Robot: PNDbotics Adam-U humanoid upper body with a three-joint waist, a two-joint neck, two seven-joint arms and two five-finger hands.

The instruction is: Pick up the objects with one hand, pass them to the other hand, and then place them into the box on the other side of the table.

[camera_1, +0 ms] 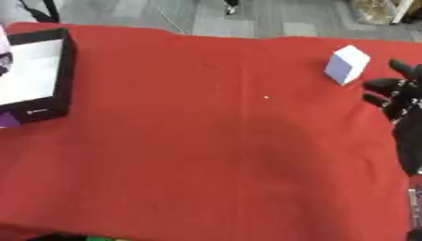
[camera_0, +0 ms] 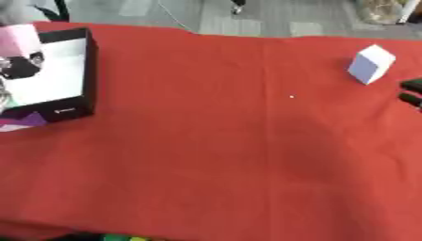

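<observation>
Red cloth covers the bench (camera_0: 214, 141). A white block (camera_1: 346, 65) sits tilted near the far right corner, resting on the cloth. The right hand (camera_1: 394, 96) is at the right edge, just beside the block and apart from it, fingers relaxed and holding nothing. A black-walled box (camera_0: 58, 70) with a white interior stands at the far left edge. The left hand does not show.

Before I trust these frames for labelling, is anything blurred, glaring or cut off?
Left eye view: soft all over, box interior washed out white, right hand mostly cropped at the edge. Right eye view: equally soft, white block edges fuzzy, faint shadow mid-cloth.
</observation>
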